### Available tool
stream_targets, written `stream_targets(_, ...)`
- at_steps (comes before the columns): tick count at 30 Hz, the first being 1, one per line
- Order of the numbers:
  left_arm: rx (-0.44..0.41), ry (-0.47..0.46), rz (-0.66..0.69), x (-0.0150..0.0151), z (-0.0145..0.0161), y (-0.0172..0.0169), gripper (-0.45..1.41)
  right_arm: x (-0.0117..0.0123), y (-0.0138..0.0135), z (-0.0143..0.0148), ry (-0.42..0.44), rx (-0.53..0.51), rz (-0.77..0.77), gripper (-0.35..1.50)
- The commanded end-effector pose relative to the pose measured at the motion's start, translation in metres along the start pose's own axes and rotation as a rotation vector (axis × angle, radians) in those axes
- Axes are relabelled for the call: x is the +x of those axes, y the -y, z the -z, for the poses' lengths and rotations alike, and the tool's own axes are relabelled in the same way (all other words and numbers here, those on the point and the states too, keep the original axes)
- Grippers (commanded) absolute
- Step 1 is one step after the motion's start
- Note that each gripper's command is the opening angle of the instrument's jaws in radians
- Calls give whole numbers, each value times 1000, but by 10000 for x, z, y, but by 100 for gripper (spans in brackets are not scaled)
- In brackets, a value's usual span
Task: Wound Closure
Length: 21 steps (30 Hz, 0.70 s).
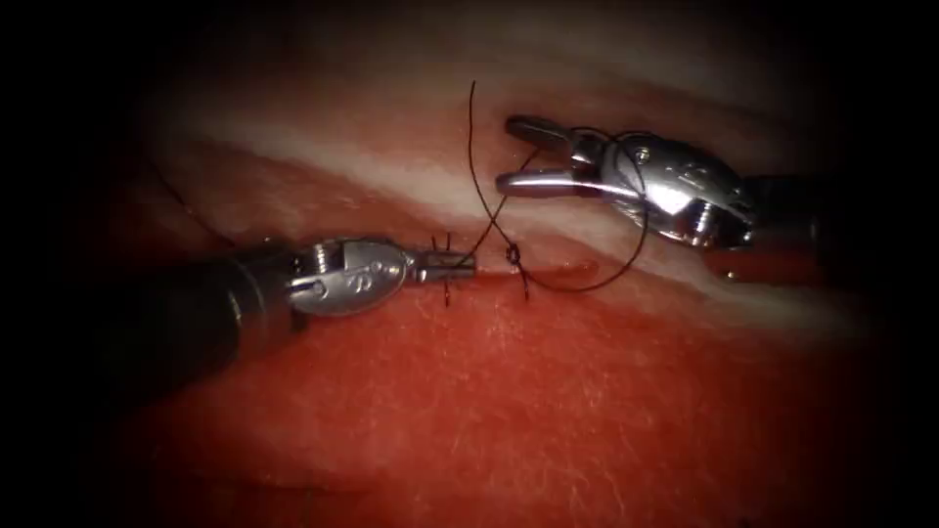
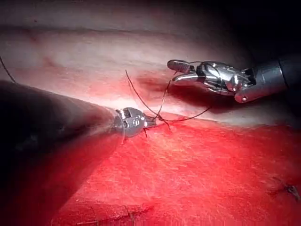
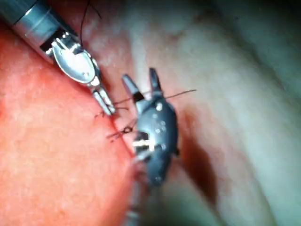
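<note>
Black thread [image 1: 486, 210] looped around open right pincer [image 1: 509, 154], left pincer [image 1: 468, 262] seemingly closed on it

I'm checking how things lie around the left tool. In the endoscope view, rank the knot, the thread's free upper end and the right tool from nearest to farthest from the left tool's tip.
1. Knot: on the cut, just right of the left tool.
2. Right tool: up and right, jaws open, thread looped around it.
3. Thread's free end: highest, straight above the left tool's tip.
</note>
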Motion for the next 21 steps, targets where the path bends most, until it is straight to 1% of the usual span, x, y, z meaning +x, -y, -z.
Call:
stream_targets(1,-3,-1,-4,4,-5,-1,-45,-5,1,-14,-2,1,2,84)
stream_targets(4,-7,1,-11,19,4,-9,-45,-9,-2,-16,43,-11,3,92)
stream_targets(5,-7,3,-16,26,10,-14,-45,-15,-8,-18,91,-26,6,100)
stream_targets(7,-13,2,-21,32,16,-19,-45,-21,-14,-20,126,-37,9,107)
stream_targets(9,-15,4,-32,37,20,-23,-45,-30,-20,-24,176,-61,13,112)
stream_targets(11,-16,3,-37,41,23,-25,-45,-41,-24,-30,238,-81,-20,117)
stream_targets(12,-15,5,-36,44,25,-26,-45,-47,-25,-33,271,-86,-46,121)
stream_targets(14,-15,6,-41,46,26,-26,-45,-60,-24,-41,346,-101,-162,122)
stream_targets(15,-15,5,-46,47,27,-25,-45,-67,-24,-45,382,-117,-241,116)
stream_targets(18,-16,5,-45,47,27,-24,-45,-80,-21,-54,403,-150,-348,111)
stream_targets(21,-16,5,-46,45,27,-24,-45,-88,-18,-61,390,-169,-503,109)
